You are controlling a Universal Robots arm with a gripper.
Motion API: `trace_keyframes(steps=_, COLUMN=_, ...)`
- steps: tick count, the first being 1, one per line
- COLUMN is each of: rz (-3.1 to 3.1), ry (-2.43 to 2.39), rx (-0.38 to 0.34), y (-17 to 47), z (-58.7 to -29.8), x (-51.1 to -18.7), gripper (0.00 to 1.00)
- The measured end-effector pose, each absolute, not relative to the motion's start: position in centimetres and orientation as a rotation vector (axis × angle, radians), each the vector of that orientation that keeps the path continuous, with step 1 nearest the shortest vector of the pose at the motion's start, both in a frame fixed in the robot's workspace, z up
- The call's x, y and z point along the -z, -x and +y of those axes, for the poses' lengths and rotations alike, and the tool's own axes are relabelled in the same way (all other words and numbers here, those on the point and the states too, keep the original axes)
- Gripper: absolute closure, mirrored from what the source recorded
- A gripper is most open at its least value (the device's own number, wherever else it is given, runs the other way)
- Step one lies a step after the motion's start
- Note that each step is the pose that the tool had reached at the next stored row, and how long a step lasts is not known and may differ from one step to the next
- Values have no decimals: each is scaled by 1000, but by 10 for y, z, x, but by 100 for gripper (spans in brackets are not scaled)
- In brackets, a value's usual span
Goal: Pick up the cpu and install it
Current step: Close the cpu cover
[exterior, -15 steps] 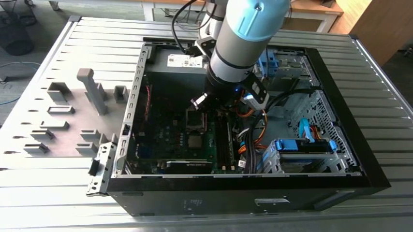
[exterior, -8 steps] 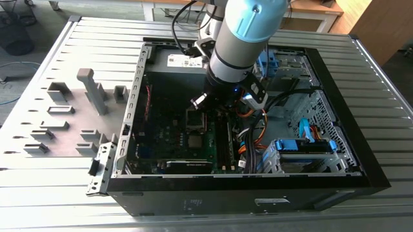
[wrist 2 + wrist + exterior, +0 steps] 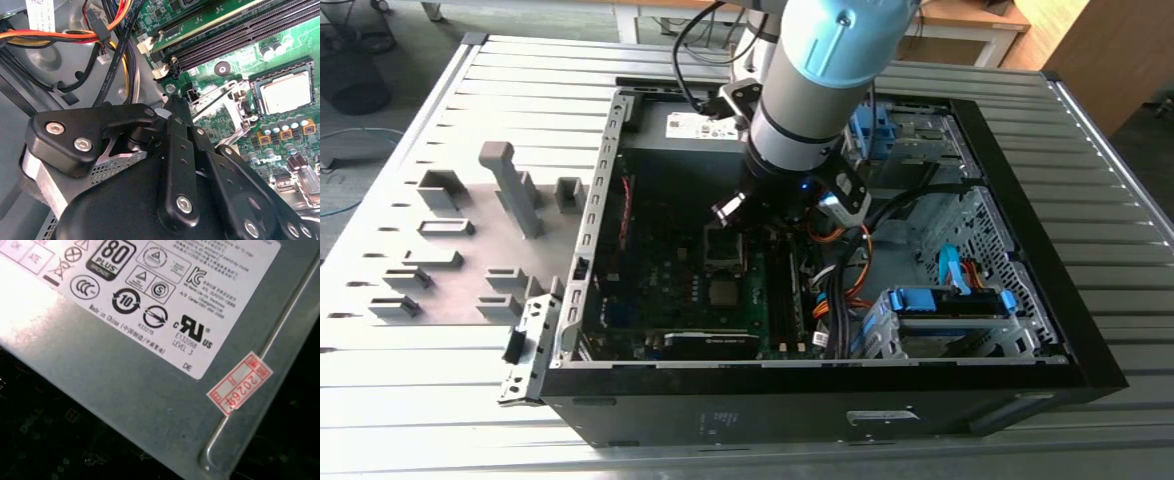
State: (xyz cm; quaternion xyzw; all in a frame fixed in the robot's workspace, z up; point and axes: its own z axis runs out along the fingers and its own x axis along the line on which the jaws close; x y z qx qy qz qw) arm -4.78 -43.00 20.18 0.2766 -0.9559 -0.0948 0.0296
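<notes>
The cpu point(image 3: 285, 92), a small square chip with a plain silver top, lies flat in its black socket on the green motherboard point(image 3: 225, 130); in the exterior view the cpu point(image 3: 724, 292) sits near the middle of the board. The metal socket bracket point(image 3: 222, 97) stands flipped open between the chip and my gripper point(image 3: 173, 100). My gripper's black fingers meet at a point, shut on nothing, and the tip hovers just beside the bracket's edge. In the exterior view the gripper point(image 3: 731, 213) hangs over the board, just beyond the open bracket point(image 3: 724, 245).
Memory slots point(image 3: 240, 35) run alongside the socket. Orange, yellow and black cables point(image 3: 100, 45) bunch close to the gripper. The grey power supply point(image 3: 150, 365) lies at the case's far end. Blue drive bays point(image 3: 947, 305) fill the case's right. Grey holder fixtures point(image 3: 507, 190) stand on the table.
</notes>
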Motion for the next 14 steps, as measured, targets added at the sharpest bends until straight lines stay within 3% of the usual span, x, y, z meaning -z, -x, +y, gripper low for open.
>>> trace_keyframes(steps=14, rz=-2948, ry=-853, rx=298, y=49, z=-430, x=-203, gripper=89)
